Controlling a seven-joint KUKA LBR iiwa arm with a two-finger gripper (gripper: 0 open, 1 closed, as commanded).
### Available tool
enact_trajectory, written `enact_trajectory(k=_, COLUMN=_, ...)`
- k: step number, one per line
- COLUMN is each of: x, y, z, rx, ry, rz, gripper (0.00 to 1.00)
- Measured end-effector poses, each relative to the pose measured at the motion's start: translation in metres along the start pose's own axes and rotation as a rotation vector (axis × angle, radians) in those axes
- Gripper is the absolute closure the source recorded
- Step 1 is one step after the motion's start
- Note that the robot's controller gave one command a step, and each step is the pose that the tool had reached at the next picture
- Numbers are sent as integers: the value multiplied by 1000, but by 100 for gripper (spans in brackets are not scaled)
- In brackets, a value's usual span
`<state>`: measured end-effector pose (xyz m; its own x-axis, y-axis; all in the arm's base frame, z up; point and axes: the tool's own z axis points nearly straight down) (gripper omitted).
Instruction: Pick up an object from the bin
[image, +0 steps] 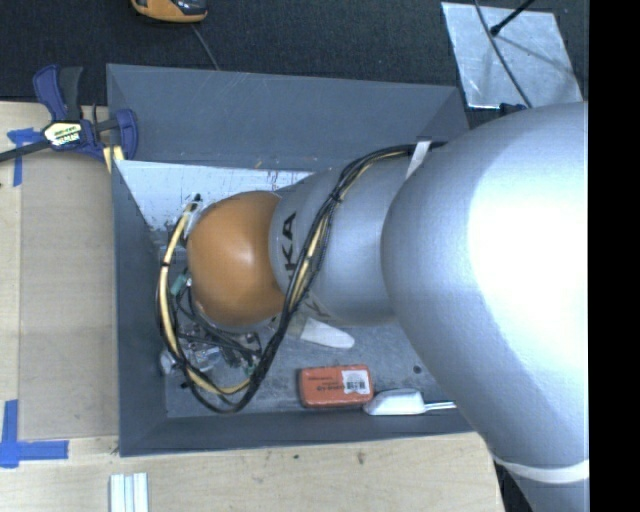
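My gripper (203, 351) is low in the bin's front left part, mostly hidden under the arm's orange cover and ringed by cables. To its right, near the front wall, lies an orange-red rectangular block (335, 386) with a barcode label. Just right of that block is a small white object (396, 403) with a thin handle pointing right. A white flat piece (327, 334) pokes out from under the arm, a little behind the block. Whatever sits directly beneath the gripper is hidden.
The big silver arm reaches in from the right and covers the middle and right of the bin. Its orange cover and yellow and black cables hang close to the left wall. Bare bin floor shows at the front middle.
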<state>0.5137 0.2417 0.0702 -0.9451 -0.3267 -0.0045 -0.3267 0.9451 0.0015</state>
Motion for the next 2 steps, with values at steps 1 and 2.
enact_trajectory(k=1, x=0, y=0, z=0, rx=0, ry=0, rz=0, gripper=100)
enact_trajectory(k=2, x=-3, y=-3, z=-27, rx=1, ry=3, rz=-8, gripper=100)
